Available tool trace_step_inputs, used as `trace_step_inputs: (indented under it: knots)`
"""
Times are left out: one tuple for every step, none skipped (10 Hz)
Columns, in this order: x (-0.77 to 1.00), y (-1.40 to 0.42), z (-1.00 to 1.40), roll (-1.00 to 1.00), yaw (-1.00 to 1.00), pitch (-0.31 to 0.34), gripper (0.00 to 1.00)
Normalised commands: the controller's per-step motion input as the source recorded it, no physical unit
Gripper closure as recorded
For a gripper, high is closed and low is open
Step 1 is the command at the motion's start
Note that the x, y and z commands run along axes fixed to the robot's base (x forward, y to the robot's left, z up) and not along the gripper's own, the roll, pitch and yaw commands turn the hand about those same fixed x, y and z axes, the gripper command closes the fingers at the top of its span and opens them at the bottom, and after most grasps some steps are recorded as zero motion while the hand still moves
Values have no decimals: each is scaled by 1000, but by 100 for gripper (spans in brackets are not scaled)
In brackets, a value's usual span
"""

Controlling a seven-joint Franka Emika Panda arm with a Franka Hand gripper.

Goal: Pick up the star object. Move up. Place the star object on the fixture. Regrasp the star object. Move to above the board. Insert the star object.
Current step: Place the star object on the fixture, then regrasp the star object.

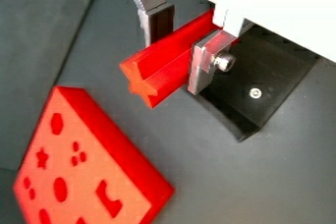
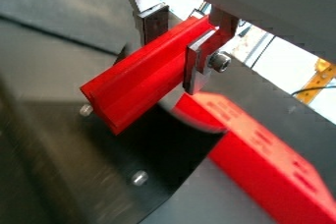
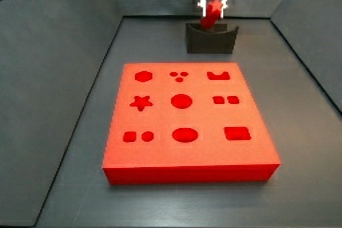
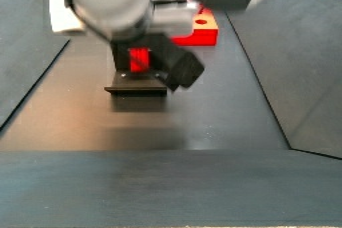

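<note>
board foreground | pincer clamped on star object | above fixture

The gripper holds the star object sideways just above the fixture, possibly touching it, behind the board.

White-shelled hand above the fixture, flat silver fingers with dark pads, round screw heads.
</note>
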Motion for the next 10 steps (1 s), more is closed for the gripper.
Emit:
trace_step_inputs:
  knots:
    - [152, 113, -783, -188, -181, 1, 100]
    - [116, 81, -518, -171, -153, -31, 100]
    - [93, 58, -278, -157, -121, -60, 100]
    - [67, 57, -174, -142, -98, -71, 100]
    - [54, 45, -167, -136, -86, -72, 100]
    - [0, 0, 0, 0, 0, 0, 0]
    - [0, 0, 1000, 22, 93, -21, 0]
    - [-2, 0, 1000, 22, 95, -19, 0]
    - [-30, 1, 1000, 21, 90, 3, 0]
    - [-43, 2, 1000, 21, 75, 27, 0]
